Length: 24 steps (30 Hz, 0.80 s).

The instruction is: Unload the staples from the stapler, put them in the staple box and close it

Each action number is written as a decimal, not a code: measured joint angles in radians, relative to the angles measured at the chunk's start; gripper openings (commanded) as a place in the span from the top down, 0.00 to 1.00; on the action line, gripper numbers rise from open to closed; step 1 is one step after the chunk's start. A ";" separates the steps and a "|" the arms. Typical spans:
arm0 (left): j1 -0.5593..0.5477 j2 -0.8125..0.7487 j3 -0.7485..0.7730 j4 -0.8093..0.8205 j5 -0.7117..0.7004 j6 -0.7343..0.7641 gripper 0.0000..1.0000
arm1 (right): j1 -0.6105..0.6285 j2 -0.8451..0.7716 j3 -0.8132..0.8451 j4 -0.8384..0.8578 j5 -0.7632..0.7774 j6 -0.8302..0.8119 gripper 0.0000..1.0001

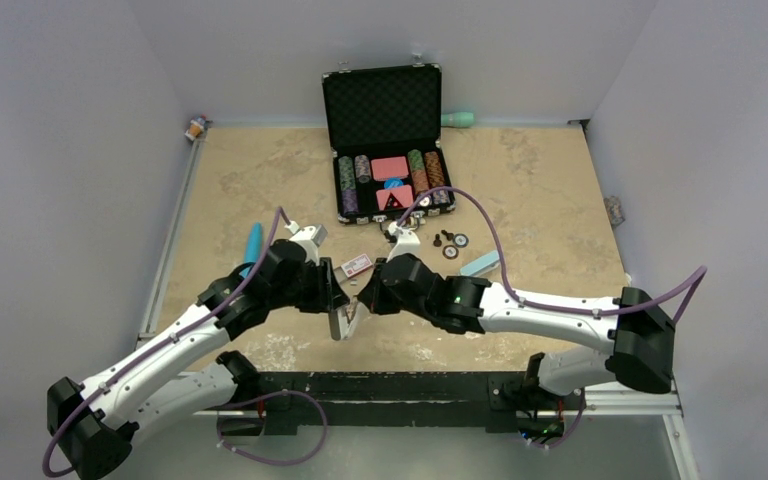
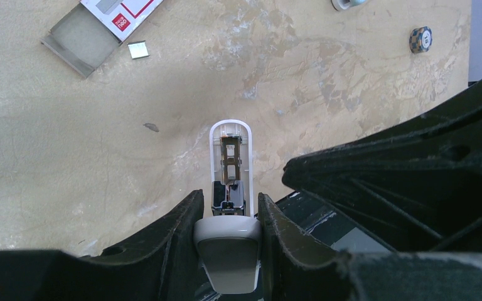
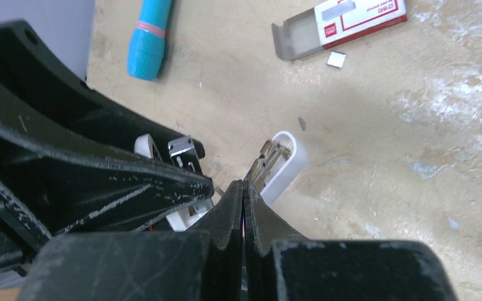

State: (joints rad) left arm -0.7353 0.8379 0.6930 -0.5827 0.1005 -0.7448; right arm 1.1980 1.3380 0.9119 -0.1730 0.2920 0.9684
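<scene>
2 black grippers meet low over the near part of a marbled tan tabletop (image 1: 260, 190). The left gripper (image 2: 226, 210) is clamped on a white plastic stapler (image 2: 229, 251), its fingers (image 2: 185, 219) pressing the grey-white body from both sides. The stapler's open end juts out past those fingertips, showing a metal staple channel (image 2: 230, 160) inside the white rim. The right gripper (image 3: 243, 191) sits just beside that open end with its fingers (image 3: 229, 207) pressed flat together. Whether some thin strip is pinched between them I cannot tell, since the tips hide the spot.

Beyond the left fingertips and off to their left lies a red-and-white cardboard staple box (image 2: 122, 12) with its grey tray slid out. A small silvery square piece (image 2: 139, 49) rests just beside the tray. Well beyond the left gripper's right finger lies a blue-and-white poker chip (image 2: 420, 39). In the right wrist view, a bright blue cylindrical torch (image 3: 149, 37) lies far out to the left of the closed fingertips. Farthest of all stands an open black foam-lined case (image 1: 385, 105) holding rows of coloured chips.
</scene>
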 measured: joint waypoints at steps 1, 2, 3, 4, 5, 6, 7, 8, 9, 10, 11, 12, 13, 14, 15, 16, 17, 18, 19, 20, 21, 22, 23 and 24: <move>0.000 0.004 0.000 0.000 0.000 -0.004 1.00 | -0.014 0.001 0.000 0.001 -0.008 -0.001 1.00; 0.000 0.008 0.000 0.001 0.000 -0.006 1.00 | -0.026 0.001 0.000 0.005 -0.018 -0.001 1.00; 0.000 0.013 0.000 0.001 0.000 -0.008 1.00 | -0.035 0.002 0.000 0.008 -0.025 -0.003 1.00; 0.000 0.016 0.000 0.002 -0.001 -0.013 1.00 | -0.042 0.002 0.000 0.011 -0.030 -0.004 1.00; 0.000 0.021 0.000 0.001 -0.001 -0.020 1.00 | -0.049 0.002 0.000 0.015 -0.042 -0.005 1.00; 0.000 0.023 0.000 0.002 -0.002 -0.024 1.00 | -0.054 0.002 -0.001 0.023 -0.052 -0.008 1.00; 0.000 0.025 0.000 0.002 -0.003 -0.029 1.00 | -0.058 0.002 -0.003 0.032 -0.060 -0.010 1.00; 0.000 0.026 0.000 0.002 -0.005 -0.032 1.00 | -0.061 0.002 -0.004 0.040 -0.071 -0.012 1.00; 0.000 0.026 0.000 0.003 -0.006 -0.036 1.00 | -0.063 0.002 -0.004 0.045 -0.077 -0.014 1.00; 0.000 0.026 0.000 0.005 -0.007 -0.041 1.00 | -0.064 0.003 -0.004 0.051 -0.081 -0.016 1.00; 0.000 0.026 0.000 0.008 -0.007 -0.042 1.00 | -0.065 0.005 -0.004 0.057 -0.087 -0.019 1.00; 0.000 0.027 0.000 0.013 -0.006 -0.043 1.00 | -0.066 0.009 -0.004 0.063 -0.095 -0.020 1.00; 0.000 0.027 0.000 0.019 -0.006 -0.046 1.00 | -0.066 0.015 -0.004 0.069 -0.102 -0.023 1.00; 0.000 0.027 0.001 0.023 -0.005 -0.048 1.00 | -0.066 0.024 -0.004 0.073 -0.105 -0.024 1.00; 0.000 0.027 0.001 0.026 -0.005 -0.048 1.00 | -0.066 0.032 -0.004 0.075 -0.109 -0.026 1.00; 0.000 0.027 0.001 0.027 -0.006 -0.049 1.00 | -0.066 0.043 -0.004 0.076 -0.111 -0.027 1.00; 0.000 0.026 0.001 0.027 -0.010 -0.053 1.00 | -0.066 0.052 -0.004 0.076 -0.113 -0.027 1.00; 0.000 0.022 0.001 0.023 -0.018 -0.059 1.00 | -0.066 0.059 -0.004 0.075 -0.119 -0.027 1.00; 0.000 0.020 0.001 0.021 -0.023 -0.061 1.00 | -0.066 0.066 -0.004 0.075 -0.123 -0.027 1.00; 0.000 0.015 0.003 0.014 -0.030 -0.066 1.00 | -0.067 0.069 -0.004 0.074 -0.127 -0.027 1.00; 0.000 0.013 0.007 0.003 -0.036 -0.069 1.00 | -0.067 0.070 -0.004 0.073 -0.128 -0.028 1.00; 0.000 0.012 0.015 -0.010 -0.041 -0.074 1.00 | -0.067 0.070 -0.004 0.074 -0.128 -0.028 1.00; 0.000 0.012 0.022 -0.020 -0.045 -0.077 1.00 | -0.067 0.070 -0.004 0.078 -0.130 -0.029 1.00; 0.000 0.012 0.030 -0.029 -0.047 -0.082 1.00 | -0.067 0.070 -0.004 0.080 -0.131 -0.030 1.00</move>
State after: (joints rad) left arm -0.7349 0.8497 0.7231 -0.6121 0.0540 -0.8265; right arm 1.1309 1.4078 0.9077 -0.0929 0.1608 0.9382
